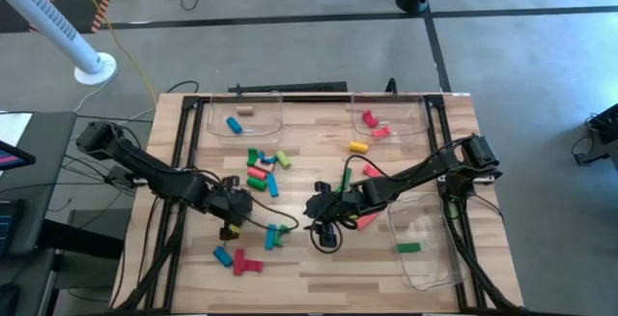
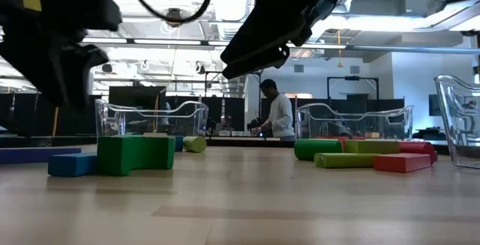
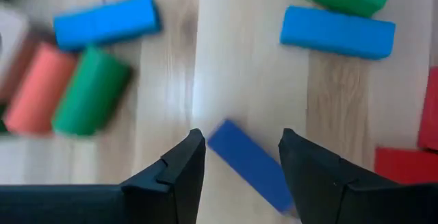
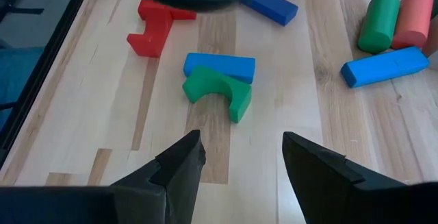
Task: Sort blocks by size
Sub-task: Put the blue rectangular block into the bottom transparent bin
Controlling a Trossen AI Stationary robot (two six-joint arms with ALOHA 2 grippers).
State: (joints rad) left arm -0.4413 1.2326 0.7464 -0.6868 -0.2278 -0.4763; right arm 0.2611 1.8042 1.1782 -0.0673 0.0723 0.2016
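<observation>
Left wrist view: left gripper (image 3: 239,166) spread astride dark blue wooden bar (image 3: 250,164) | green cylinder (image 3: 91,92) upper left | right gripper (image 4: 241,159) spread, empty

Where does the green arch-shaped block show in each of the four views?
High view: green arch block, front half of the table, left of centre.
Low view: left side, standing on the wood.
Left wrist view: just beyond the light blue bar, partly cut off.
Right wrist view: mid-picture, just before that bar.
Shared landmark: the light blue bar lying against it.
</observation>
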